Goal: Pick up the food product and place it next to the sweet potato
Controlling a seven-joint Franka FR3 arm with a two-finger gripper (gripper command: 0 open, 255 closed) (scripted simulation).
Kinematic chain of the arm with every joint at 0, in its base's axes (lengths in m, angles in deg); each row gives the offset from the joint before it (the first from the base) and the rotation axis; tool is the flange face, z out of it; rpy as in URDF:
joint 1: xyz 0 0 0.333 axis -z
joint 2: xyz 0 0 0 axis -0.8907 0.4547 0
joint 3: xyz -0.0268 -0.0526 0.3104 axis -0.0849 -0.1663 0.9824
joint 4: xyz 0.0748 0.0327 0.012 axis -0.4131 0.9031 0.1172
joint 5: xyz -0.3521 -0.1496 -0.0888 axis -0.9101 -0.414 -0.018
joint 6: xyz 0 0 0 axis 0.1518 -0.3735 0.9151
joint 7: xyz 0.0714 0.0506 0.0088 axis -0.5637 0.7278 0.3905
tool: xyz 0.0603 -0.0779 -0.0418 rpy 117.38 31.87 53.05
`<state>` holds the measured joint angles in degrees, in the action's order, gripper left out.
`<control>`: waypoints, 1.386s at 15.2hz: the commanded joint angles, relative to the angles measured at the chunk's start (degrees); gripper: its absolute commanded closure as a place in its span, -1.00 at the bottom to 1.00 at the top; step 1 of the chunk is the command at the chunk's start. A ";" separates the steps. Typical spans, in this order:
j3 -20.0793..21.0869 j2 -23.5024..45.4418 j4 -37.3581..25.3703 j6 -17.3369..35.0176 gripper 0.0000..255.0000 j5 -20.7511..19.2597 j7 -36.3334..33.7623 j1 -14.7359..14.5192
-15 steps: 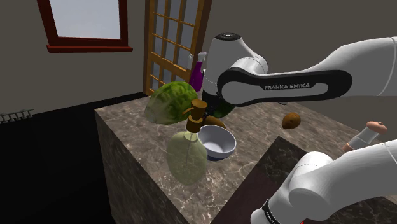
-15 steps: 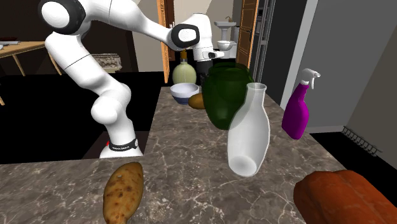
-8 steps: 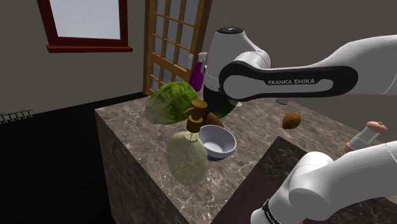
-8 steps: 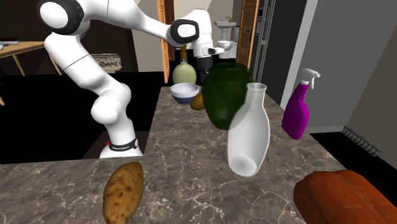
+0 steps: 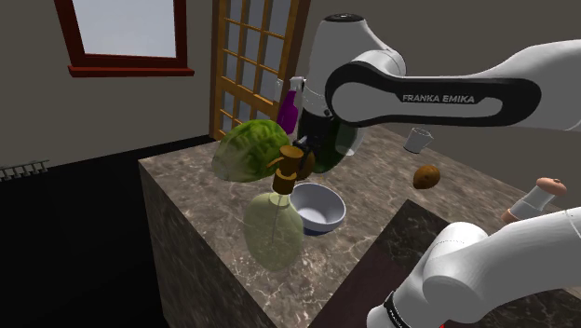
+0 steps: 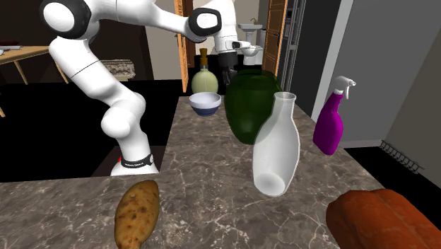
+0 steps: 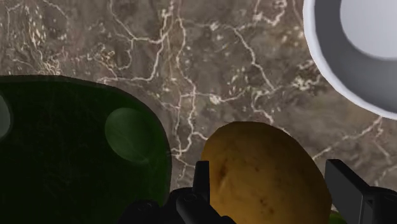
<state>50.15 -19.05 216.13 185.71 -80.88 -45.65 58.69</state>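
arm [image 5: 438, 93]: raised, pincer [image 7: 268, 167] pointing down over countertop [image 7: 191, 63] | pincer: clasping potato [image 7: 254, 153]

A brown, pale-veined marble tabletop [image 5: 372, 182] stands in a dim room with grey-brown walls [image 5: 37, 112]. A window [image 5: 126, 28] in a red-brown frame sits high, near a wooden lattice door [image 5: 244, 65]. Beside the tabletop's base lies a black area [image 5: 74, 252]. In the second exterior view, a wooden table [image 6: 18, 55] stands at far left and a pale grey wall [image 6: 396, 64] rises at right.
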 commanded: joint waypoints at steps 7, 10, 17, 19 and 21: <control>-0.21 0.03 -6.19 -6.04 1.00 0.13 1.16 0.13; -0.25 0.28 -8.68 -8.25 1.00 0.13 1.56 0.22; -0.28 1.16 -14.30 -12.93 1.00 0.05 2.35 0.43; -2.14 -2.38 -11.35 -13.13 1.00 -0.20 4.58 0.69; -3.99 -5.81 -8.65 -13.47 1.00 -0.64 6.84 1.06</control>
<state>47.41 -22.84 205.24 172.09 -81.00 -40.07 59.43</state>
